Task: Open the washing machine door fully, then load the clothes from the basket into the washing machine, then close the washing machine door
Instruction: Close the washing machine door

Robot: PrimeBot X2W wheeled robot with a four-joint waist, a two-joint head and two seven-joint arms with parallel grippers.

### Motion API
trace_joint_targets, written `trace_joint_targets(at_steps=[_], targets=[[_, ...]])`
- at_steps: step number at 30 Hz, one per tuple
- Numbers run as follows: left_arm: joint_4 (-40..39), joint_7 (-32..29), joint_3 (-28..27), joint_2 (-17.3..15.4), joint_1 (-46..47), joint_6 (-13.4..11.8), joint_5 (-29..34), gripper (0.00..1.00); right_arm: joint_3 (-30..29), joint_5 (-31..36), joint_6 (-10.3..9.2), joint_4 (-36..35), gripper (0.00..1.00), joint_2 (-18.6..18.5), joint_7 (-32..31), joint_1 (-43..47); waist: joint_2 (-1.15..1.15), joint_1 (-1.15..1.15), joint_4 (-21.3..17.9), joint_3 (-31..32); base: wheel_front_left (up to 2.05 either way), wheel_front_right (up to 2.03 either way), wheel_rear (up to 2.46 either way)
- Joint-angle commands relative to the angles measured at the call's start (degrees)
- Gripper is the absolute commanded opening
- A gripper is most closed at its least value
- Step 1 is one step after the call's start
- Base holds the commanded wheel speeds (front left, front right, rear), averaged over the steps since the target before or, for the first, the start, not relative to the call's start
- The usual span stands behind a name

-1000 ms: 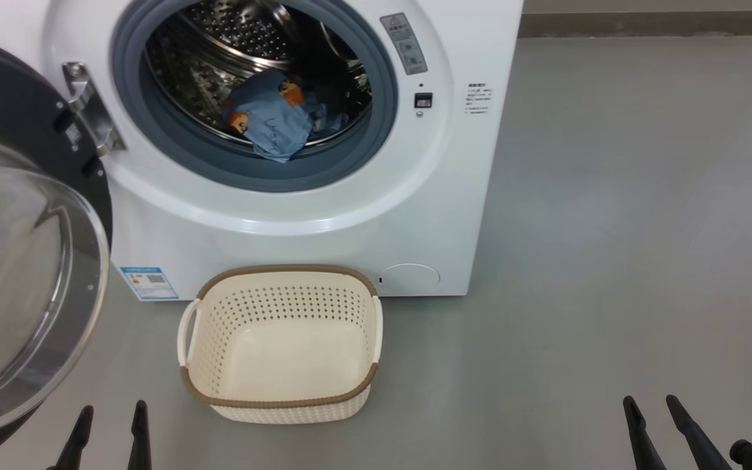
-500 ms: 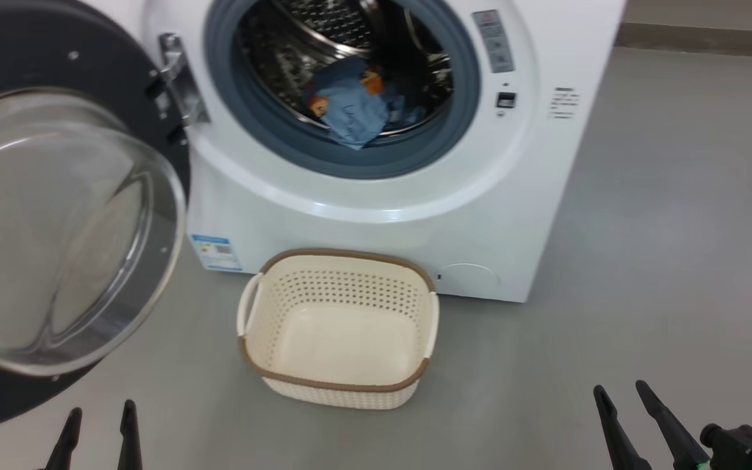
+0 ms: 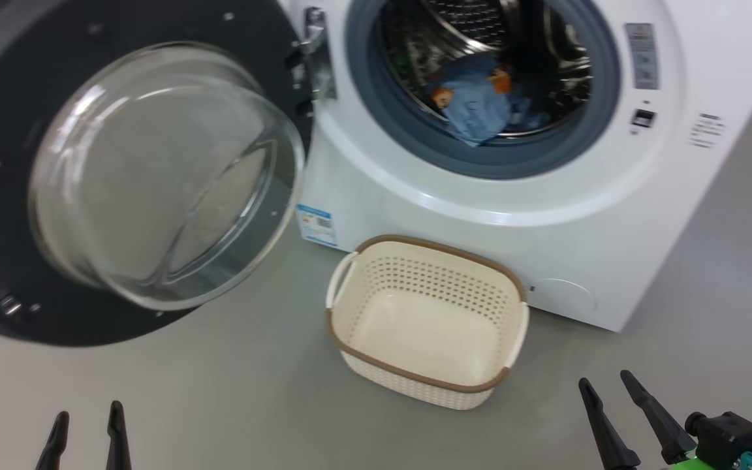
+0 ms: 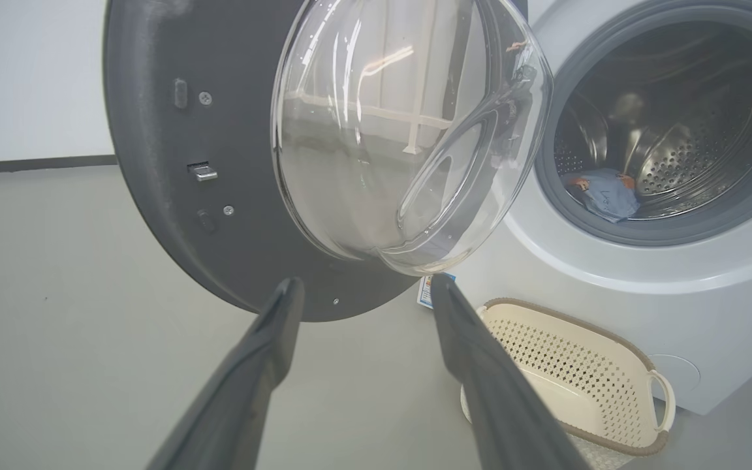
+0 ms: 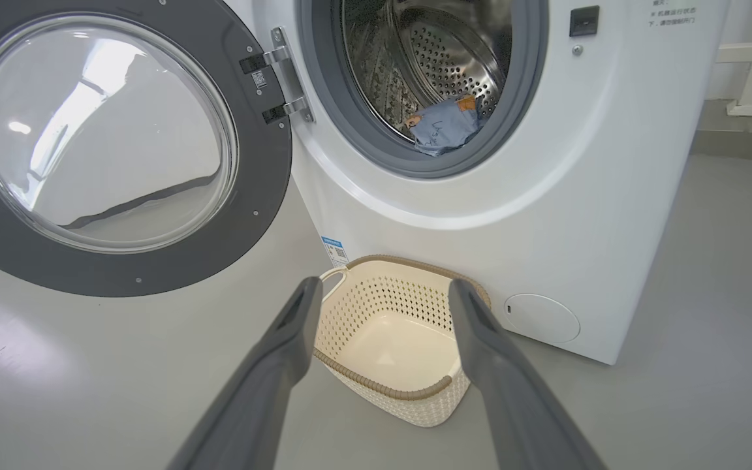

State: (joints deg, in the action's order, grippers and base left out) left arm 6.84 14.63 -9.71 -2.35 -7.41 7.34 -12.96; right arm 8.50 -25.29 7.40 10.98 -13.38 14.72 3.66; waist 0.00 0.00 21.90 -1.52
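Loading: looks finished. The clothes (image 3: 480, 108) lie in the drum (image 3: 467, 26) of the washing machine (image 3: 454, 235), a light blue bundle low at the front, just inside the grey gasket.
Basket: the basket (image 3: 435, 287) stands on the floor (image 3: 219, 391) just in front of the machine, below the opening; I see nothing in it.
Door: the washing machine door (image 3: 154, 176) is swung wide on its hinge to my left, glass bowl facing me.
Left gripper: my left gripper (image 3: 89, 411) has its fingers apart and holds nothing; it points toward the door's lower edge without touching it.
Right gripper: my right gripper (image 3: 603, 378) is likewise spread and empty, low, aimed toward the basket.
Done: opening and loading, I judge.
Left to do: closing the door, which nothing touches yet.
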Motion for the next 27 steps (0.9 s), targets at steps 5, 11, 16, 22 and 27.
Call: trace_joint_targets(at_steps=[5, 11, 16, 22, 27], targets=[[-2.0, 0.4, -2.4, -0.5, -0.2, -0.8, -2.2, 1.00, 2.9, -0.2, 0.09, -1.1, 1.00, -1.5, 0.3, -3.1, 0.00, 0.00, 7.8, -0.7, 0.00, 0.00, 0.00], [-4.2, 0.4, -3.0, -0.5, -1.4, -2.8, -4.3, 1.00, 5.8, -0.9, 0.09, 0.0, 1.00, -2.8, 0.3, -6.0, 0.00, 0.00, 8.5, -1.8, 0.00, 0.00, 0.00], [-5.4, 0.4, -2.7, -0.5, -2.2, -3.8, -5.2, 1.00, 6.9, -1.4, 0.09, 0.6, 1.00, -3.4, 0.3, -7.4, 0.00, 0.00, 8.8, -2.3, 0.00, 0.00, 0.00], [-5.9, 0.4, -2.5, -0.5, -2.2, -4.3, -5.6, 0.92, 7.2, -1.7, 0.09, 0.7, 1.00, -3.7, 0.3, -7.8, 0.00, 0.00, 8.8, -2.6, 0.00, 0.00, 0.00], [-7.4, 0.4, -3.7, -0.5, 0.1, -3.2, -6.0, 0.00, 7.0, -1.6, 0.09, 0.5, 1.00, -3.6, 0.3, -7.5, 0.00, 0.00, 8.6, -3.0, 0.00, 0.00, 0.00]])
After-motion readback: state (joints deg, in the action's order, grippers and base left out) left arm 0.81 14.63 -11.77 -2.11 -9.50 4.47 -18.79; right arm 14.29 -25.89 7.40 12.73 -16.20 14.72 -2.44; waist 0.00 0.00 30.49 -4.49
